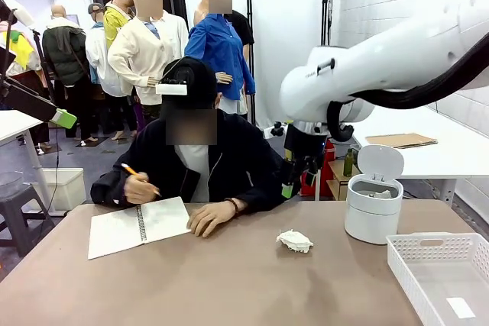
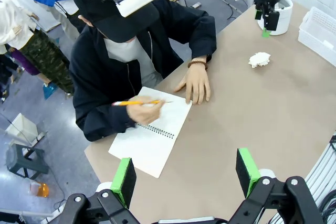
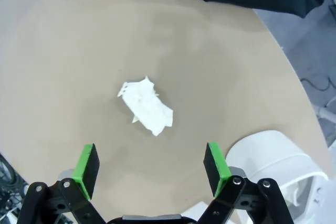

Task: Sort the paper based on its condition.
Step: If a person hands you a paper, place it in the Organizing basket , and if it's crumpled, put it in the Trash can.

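– Paper [image 1: 295, 240]: where is it seen, and is it gripped?

– The paper is seen lying on the table [image 1: 229, 288], right of centre in the front view, between the notebook [image 1: 137, 227] at the left and the bin [image 1: 373, 208] at the right. It is touched by neither gripper.

– How are the grippers set?

– The right gripper [image 1: 294, 185] is hung from its white arm [image 1: 382, 59] above the table, up and slightly left of the paper and clear of it. In the right wrist view the right gripper [image 3: 149, 150] is shown with jaws spread wide and nothing held; the paper [image 3: 146, 106] is framed at mid-picture, above the gap between the green pads [image 3: 86, 163]. The left gripper [image 2: 185, 163] is shown at the bottom of the left wrist view, raised above the table, jaws likewise wide apart and empty; the paper [image 2: 259, 59] is seen far off at upper right.

– And materials, from the largest down?

– The table is surfaced in smooth matte tan with a rounded edge. The notebook is spiral-bound with plain white pages, laid open under the person's hands. The basket [image 1: 405, 269], at lower right, is made of white plastic with perforated walls; a flat white slip [image 1: 461, 308] is laid in it. The bin is a white cylinder with its lid tipped up. The paper is crumpled into a lumpy white wad with sharp facets. A yellow pencil [image 1: 130, 169] is held over the page.
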`<control>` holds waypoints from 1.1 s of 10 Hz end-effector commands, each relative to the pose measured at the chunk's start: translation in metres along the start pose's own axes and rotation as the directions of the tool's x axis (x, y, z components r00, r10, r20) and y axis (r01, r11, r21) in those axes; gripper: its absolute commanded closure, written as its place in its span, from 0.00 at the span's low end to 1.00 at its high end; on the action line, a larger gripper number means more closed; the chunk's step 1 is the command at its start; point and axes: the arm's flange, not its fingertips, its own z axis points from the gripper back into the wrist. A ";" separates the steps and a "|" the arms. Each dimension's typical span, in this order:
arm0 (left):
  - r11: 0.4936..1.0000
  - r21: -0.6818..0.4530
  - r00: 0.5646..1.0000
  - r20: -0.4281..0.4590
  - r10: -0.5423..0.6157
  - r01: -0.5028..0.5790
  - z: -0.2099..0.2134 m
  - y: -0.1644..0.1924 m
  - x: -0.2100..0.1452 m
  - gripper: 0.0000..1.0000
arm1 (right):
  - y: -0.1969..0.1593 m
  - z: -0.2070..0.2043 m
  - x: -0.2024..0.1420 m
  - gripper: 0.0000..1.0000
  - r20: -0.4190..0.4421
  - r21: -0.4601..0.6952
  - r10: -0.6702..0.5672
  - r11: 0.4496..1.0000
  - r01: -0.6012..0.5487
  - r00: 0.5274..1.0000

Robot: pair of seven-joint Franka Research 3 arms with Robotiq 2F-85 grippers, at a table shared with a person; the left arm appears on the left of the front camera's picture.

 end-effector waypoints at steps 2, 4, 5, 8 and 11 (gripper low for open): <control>1.000 0.002 1.000 0.000 0.002 -0.002 0.000 0.001 0.000 0.00 | -0.012 -0.023 0.006 0.00 0.035 -0.012 -0.055 0.998 0.055 0.998; 1.000 0.002 1.000 0.000 0.002 -0.002 0.000 0.001 0.000 0.00 | -0.006 -0.013 0.002 0.00 -0.001 -0.009 -0.013 1.000 0.013 1.000; 1.000 0.002 1.000 0.000 0.002 -0.002 0.000 0.001 0.000 0.00 | -0.006 -0.013 0.002 0.00 -0.001 -0.009 -0.013 1.000 0.013 1.000; 1.000 0.002 1.000 0.000 0.002 -0.002 0.000 0.001 0.000 0.00 | -0.004 -0.015 0.004 0.00 0.009 -0.008 -0.016 1.000 0.016 1.000; 1.000 0.002 1.000 0.000 0.002 -0.002 0.000 0.001 0.000 0.00 | -0.005 -0.058 0.004 0.00 -0.126 -0.018 0.058 0.998 -0.061 0.990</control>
